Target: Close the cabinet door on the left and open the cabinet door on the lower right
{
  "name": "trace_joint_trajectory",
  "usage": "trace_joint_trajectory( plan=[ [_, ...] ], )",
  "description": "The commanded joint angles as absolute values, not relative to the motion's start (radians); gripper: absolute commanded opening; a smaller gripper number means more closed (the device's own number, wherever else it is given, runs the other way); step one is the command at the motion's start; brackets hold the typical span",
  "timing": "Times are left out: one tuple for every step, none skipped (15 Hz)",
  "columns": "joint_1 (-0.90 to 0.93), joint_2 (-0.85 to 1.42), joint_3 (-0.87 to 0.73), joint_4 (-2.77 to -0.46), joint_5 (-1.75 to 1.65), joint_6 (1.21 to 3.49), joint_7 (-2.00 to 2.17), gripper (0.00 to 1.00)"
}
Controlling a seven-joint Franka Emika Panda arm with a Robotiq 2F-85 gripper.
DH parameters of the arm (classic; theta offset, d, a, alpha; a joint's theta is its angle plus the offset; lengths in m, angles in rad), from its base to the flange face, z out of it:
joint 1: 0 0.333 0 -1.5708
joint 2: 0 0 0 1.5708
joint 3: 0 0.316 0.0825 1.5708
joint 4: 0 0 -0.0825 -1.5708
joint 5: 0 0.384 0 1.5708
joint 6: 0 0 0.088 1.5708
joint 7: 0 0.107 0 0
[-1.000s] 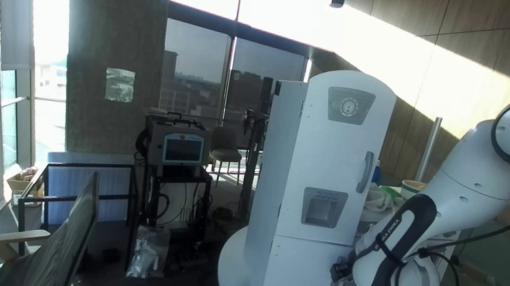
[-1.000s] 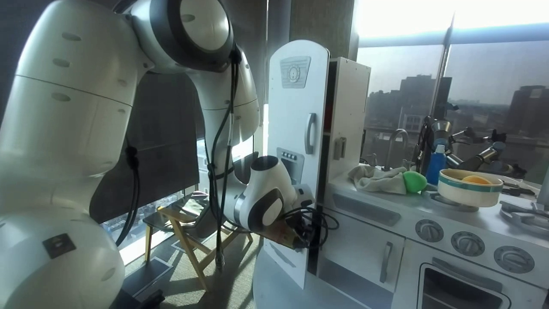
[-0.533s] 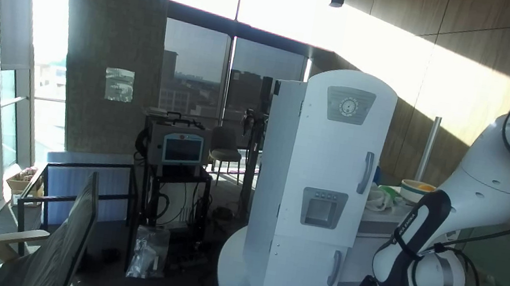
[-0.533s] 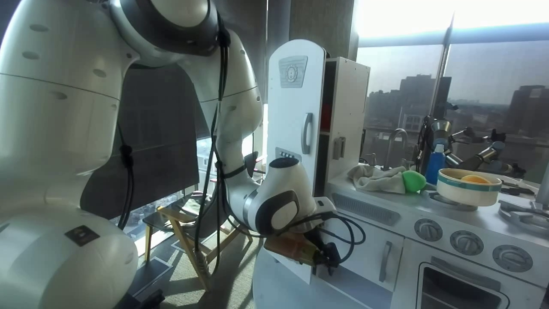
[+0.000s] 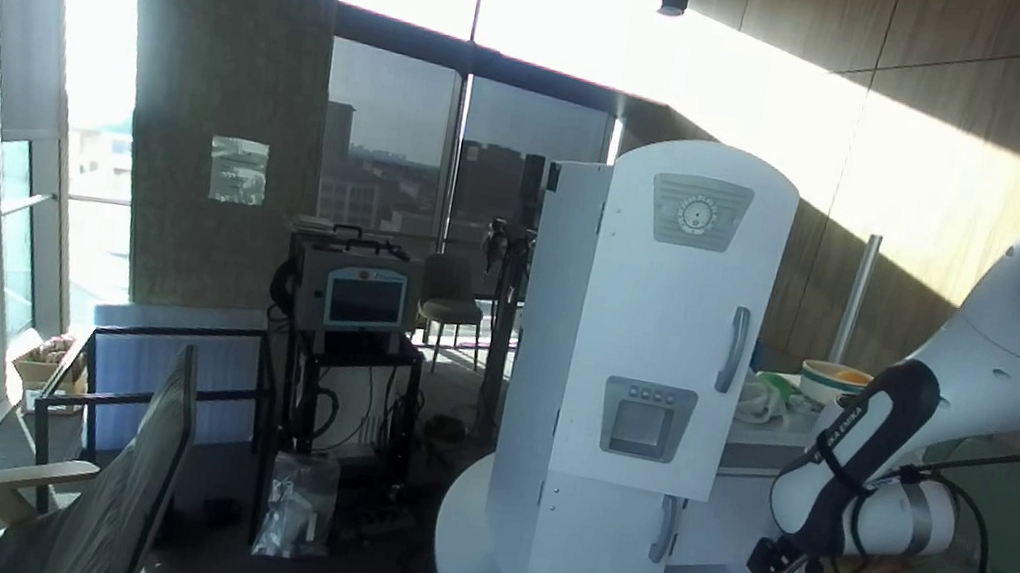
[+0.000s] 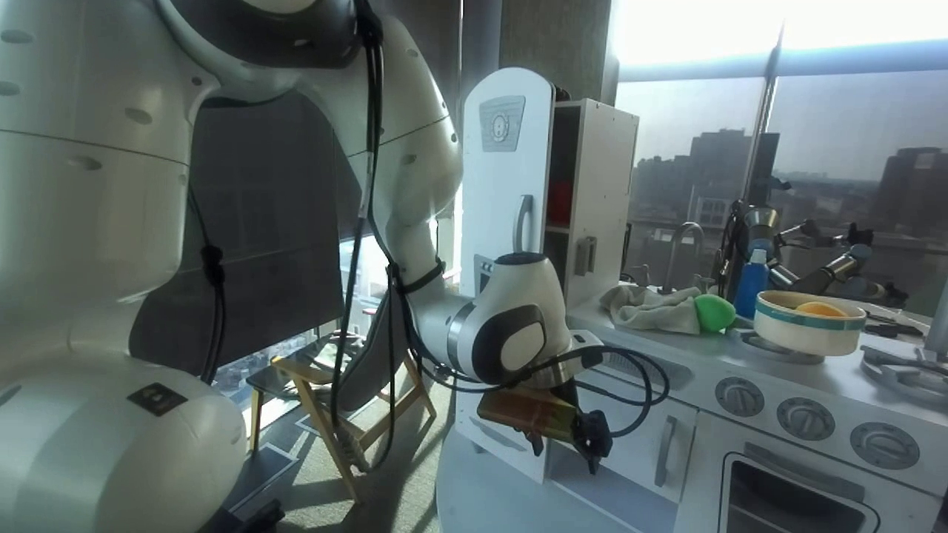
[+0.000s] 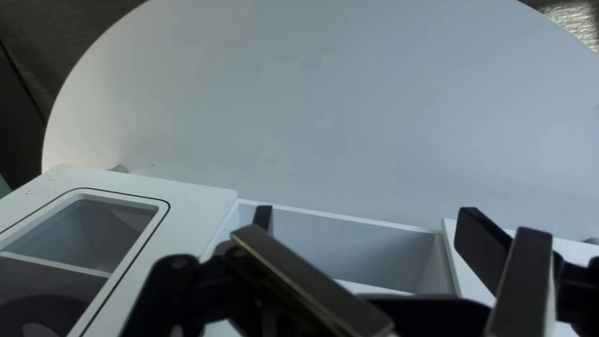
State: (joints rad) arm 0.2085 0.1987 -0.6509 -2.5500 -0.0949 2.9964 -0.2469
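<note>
A tall white cabinet stands on the left in an exterior view. Its upper door (image 6: 511, 178), with a grey handle (image 6: 523, 222), is ajar. Below it, the lower door (image 5: 597, 552) looks closed or nearly so, and its handle (image 5: 664, 529) is free. To the lower right, on the low unit, a white cabinet door (image 6: 638, 444) with a grey handle (image 6: 665, 451) is closed. My gripper (image 5: 773, 567) hovers in front of this low unit, apart from both handles. In the wrist view the gripper (image 7: 366, 215) is open with nothing between its fingers; the shelf recess (image 7: 346, 243) shows beyond.
An oven door (image 6: 796, 488) and several knobs (image 6: 807, 420) line the low unit's front. On top are a bowl (image 6: 807, 337), a cloth (image 6: 652, 309), a green ball (image 6: 715, 312) and a blue bottle (image 6: 752, 285). Cables loop beside my wrist. All stands on a round white table (image 7: 318, 93).
My gripper has left the lower door's handle, opened wide and drawn away toward the low unit. The lower door has swung inward a little; the upper door has swung farther out.
</note>
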Motion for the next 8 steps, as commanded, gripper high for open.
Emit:
trace_joint_trajectory(
  plan=[
    [0.120, 0.098, -0.480, -2.560, 0.028, 2.961, -0.322, 1.00],
    [0.100, 0.087, -0.430, -2.565, 0.076, 2.970, -0.342, 1.00],
    [0.098, 0.083, -0.399, -2.565, 0.137, 2.985, -0.372, 1.00],
    [0.096, 0.081, -0.364, -2.562, 0.202, 2.986, -0.405, 1.00],
    [0.094, 0.083, -0.332, -2.555, 0.269, 2.981, -0.436, 1.00],
    [0.090, 0.089, -0.297, -2.549, 0.340, 2.978, -0.483, 1.00],
    [0.087, 0.098, -0.266, -2.543, 0.410, 2.983, -0.528, 1.00],
    [0.085, 0.111, -0.242, -2.534, 0.472, 2.990, -0.567, 1.00]
  ],
)
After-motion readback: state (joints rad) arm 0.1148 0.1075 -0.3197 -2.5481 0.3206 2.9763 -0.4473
